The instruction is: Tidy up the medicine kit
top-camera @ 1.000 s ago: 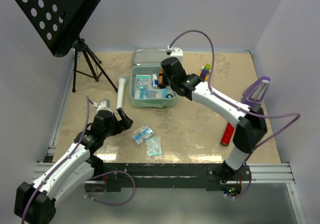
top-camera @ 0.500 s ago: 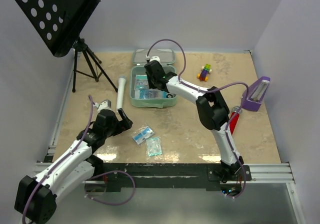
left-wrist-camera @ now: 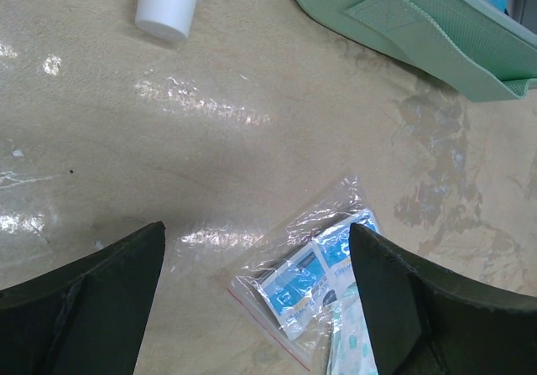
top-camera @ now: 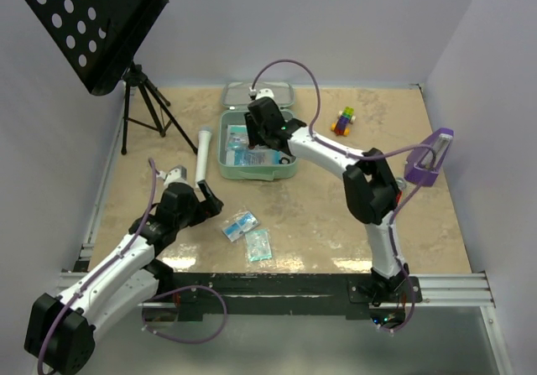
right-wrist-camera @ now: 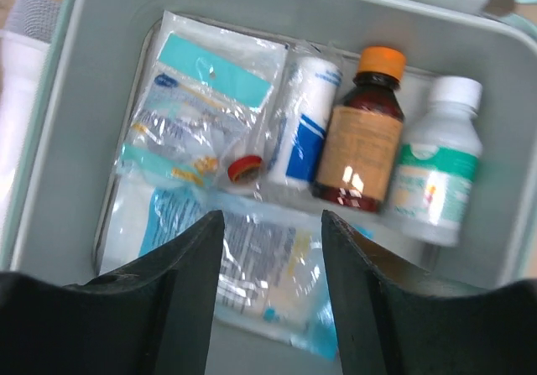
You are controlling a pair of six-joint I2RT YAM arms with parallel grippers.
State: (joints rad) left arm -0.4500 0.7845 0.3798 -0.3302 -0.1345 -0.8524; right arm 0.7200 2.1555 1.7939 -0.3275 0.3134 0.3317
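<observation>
The pale mint-green rounded-square plastic medicine kit (top-camera: 243,174) lies open at twelve o'clock on the table (top-camera: 336,216). I judge it stiff, light and slick-walled, best gripped by its rim. The right gripper (right-wrist-camera: 270,232) hovers over it, fingers parted and empty. Inside, toward two o'clock, lie an amber orange-capped bottle (right-wrist-camera: 361,140) and a white plastic bottle (right-wrist-camera: 436,174), their labels too blurred to read. The left gripper (left-wrist-camera: 256,232), spread wide and empty, hangs above a clear zip bag of blue-printed sachets (left-wrist-camera: 315,278), at seven o'clock from the kit.

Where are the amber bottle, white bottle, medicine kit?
amber bottle (right-wrist-camera: 362,144): right wrist view, label.
white bottle (right-wrist-camera: 432,178): right wrist view, label.
medicine kit (left-wrist-camera: 403,23): left wrist view, outer wall.
</observation>
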